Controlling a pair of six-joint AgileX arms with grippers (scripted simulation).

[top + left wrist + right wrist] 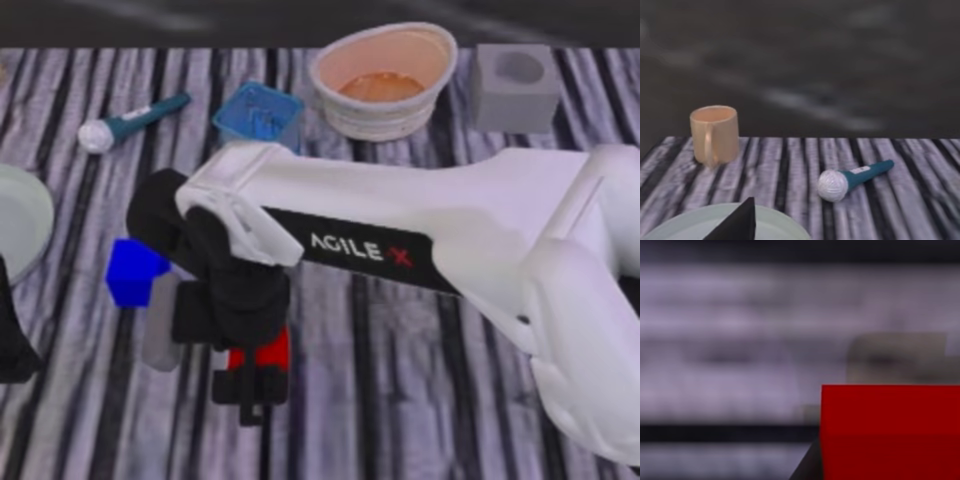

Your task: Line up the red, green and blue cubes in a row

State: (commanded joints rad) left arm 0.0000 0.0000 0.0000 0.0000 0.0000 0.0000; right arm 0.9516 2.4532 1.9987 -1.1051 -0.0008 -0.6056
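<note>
**Red cube in the right gripper, row not yet formed**

Your right arm reaches across the table from the right side, and its right gripper points down near the middle of the striped table. The red cube sits between its fingers; the lower right corner of the right wrist view is filled close up by that red face, so the fingers appear clamped on it. Whether the cube is resting on the table or lifted, you cannot tell.

The blue cube lies just off to the gripper's left and a little farther back, apart from the red one. The green cube shows in no view; the arm may be hiding it.

Your left gripper is parked at the table's left edge, beside a pale plate; its finger state cannot be told.

As a judgement: the task is at an early stage. No two cubes sit side by side yet. Red needs placing, then the others brought into line.
</note>
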